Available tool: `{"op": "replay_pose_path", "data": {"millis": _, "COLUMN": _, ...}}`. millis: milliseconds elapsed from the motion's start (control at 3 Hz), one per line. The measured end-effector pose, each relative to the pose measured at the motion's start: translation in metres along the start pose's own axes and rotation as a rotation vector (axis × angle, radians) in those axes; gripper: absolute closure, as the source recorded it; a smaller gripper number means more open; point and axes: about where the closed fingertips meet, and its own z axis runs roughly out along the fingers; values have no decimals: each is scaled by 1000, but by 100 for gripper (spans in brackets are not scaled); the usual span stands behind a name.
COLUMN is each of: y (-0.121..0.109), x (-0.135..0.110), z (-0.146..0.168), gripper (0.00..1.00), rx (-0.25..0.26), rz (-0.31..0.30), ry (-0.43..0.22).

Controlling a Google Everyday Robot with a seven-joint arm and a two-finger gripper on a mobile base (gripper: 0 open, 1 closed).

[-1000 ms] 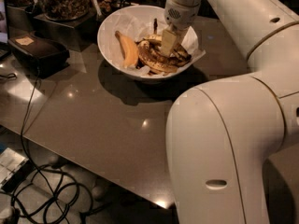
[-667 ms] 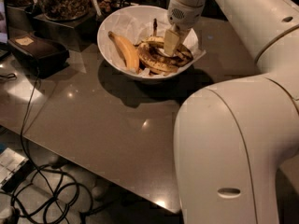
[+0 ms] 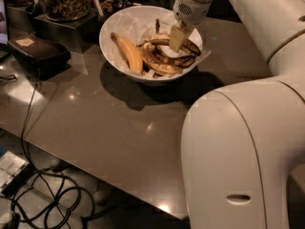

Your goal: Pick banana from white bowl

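Note:
The white bowl [image 3: 110, 36] stands at the back of the dark counter, lined with crinkled white paper. Several speckled overripe bananas [image 3: 161, 65] lie piled in its right half. A smooth orange-yellow banana [image 3: 127, 53] lies at its left. My gripper [image 3: 177, 37] reaches down from the upper right into the bowl. Its tip is at the top of the speckled pile, on or just above one banana. The bananas under it are partly hidden.
A dark box [image 3: 40, 54] with a cable sits left of the bowl. Jars of nuts or snacks [image 3: 64, 1] stand on a stand behind it. My own large white arm [image 3: 243, 147] fills the right foreground. Cables [image 3: 43, 194] lie on the floor below the counter edge.
The gripper has stayed in the bowl over the speckled bananas, perhaps a little higher. The big arm segment in the foreground has shifted slightly right. The bananas have moved a little.

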Motion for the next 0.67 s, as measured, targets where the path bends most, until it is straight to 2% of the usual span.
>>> {"op": "replay_pose_path", "data": {"millis": 667, "y": 2, "x": -11, "z": -14, "gripper": 100, "rx": -4, "rz": -29, "ry": -27}}
